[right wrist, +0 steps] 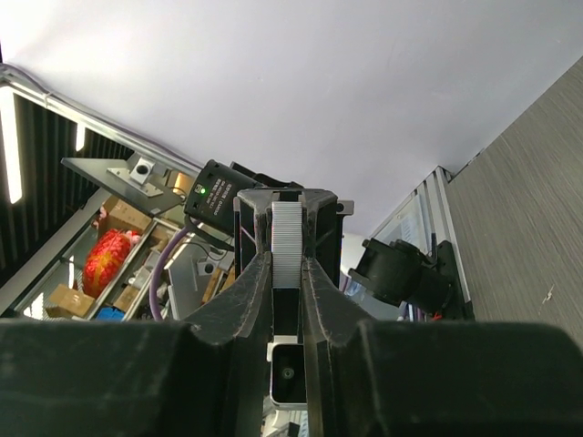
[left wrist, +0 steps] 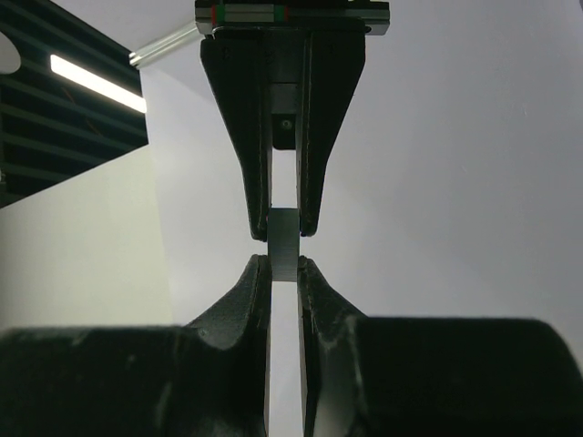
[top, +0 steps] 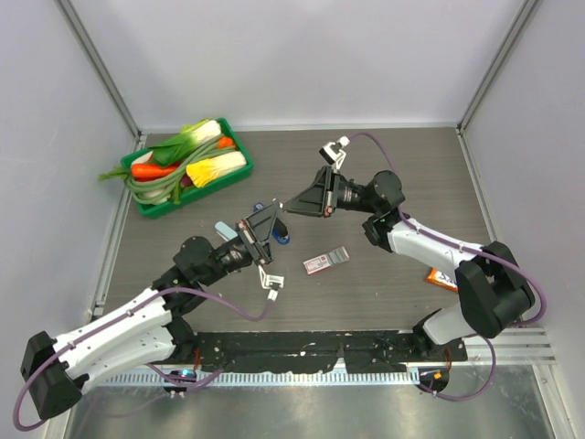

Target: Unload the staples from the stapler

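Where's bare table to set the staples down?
Free: near band between packet and the base rail; far-right corner behind the right arm. Crowded: mid-table, where left fingers and right fingers both pinch the staples; green tray fills far-left.

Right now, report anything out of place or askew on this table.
Long green vegetable stalks hang over the left rim of the green plastic tray. Also unusual: the left gripper and right gripper both pinch one silvery-grey staple strip between them.
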Robot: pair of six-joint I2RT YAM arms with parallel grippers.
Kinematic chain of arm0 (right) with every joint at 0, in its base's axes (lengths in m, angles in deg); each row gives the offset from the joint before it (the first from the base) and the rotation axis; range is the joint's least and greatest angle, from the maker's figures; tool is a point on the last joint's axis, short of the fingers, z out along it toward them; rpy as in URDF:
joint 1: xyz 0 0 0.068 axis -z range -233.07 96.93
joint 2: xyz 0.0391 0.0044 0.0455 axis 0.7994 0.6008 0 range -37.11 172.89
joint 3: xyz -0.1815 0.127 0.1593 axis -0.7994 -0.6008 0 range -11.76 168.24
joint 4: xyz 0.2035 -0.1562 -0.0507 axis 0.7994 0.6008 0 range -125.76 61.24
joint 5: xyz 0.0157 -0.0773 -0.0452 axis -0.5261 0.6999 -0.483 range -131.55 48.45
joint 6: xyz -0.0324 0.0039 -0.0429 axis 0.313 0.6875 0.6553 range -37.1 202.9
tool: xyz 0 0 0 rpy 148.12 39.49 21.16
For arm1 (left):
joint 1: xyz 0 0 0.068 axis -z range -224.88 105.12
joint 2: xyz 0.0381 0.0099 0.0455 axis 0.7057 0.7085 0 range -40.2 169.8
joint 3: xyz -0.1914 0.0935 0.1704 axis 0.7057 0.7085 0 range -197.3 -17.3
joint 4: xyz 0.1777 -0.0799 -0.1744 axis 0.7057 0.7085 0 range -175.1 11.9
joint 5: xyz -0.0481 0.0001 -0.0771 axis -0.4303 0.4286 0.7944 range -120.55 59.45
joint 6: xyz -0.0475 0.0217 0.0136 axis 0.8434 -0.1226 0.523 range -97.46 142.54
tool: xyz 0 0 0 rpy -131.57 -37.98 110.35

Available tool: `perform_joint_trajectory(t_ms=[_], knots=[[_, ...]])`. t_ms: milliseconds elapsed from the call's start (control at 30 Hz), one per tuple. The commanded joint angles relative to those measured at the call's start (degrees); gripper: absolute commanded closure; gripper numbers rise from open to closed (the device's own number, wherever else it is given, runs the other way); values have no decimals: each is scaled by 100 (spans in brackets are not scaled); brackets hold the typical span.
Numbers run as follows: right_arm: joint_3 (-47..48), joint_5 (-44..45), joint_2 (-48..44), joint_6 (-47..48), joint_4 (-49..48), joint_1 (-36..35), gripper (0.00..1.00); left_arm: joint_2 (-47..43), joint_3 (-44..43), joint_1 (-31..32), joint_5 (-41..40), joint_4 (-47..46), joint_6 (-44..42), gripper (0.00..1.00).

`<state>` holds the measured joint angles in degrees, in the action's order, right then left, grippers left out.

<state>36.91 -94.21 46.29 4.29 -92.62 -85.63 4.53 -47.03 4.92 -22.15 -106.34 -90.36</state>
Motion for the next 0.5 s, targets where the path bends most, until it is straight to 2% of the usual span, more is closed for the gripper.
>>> perform_joint_trajectory(t_ms=[0,100,167,200,233,267,400,433,467], knots=[[205,-42,-86,3,-378,47,91,-157,12,3,65,251,311,98],[91,28,-200,108,-309,144,92,-131,-67,12,-23,436,583,76],[-6,107,-314,275,-107,223,94,-79,-198,3,-181,541,769,69],[-23,133,-376,389,260,319,95,-18,-278,3,-251,602,1013,64],[-58,168,-438,712,489,364,97,27,-374,3,-469,829,1172,53],[-50,247,-551,915,1083,416,98,105,-601,12,-584,918,1322,47],[37,502,-798,1978,2589,627,99,404,-1016,3,-1139,1121,1902,38],[142,607,-842,2460,2940,715,99,509,-1104,12,-1183,1261,2156,32],[213,730,-895,2821,3779,750,99,554,-1322,3,-1331,1419,2324,27]])
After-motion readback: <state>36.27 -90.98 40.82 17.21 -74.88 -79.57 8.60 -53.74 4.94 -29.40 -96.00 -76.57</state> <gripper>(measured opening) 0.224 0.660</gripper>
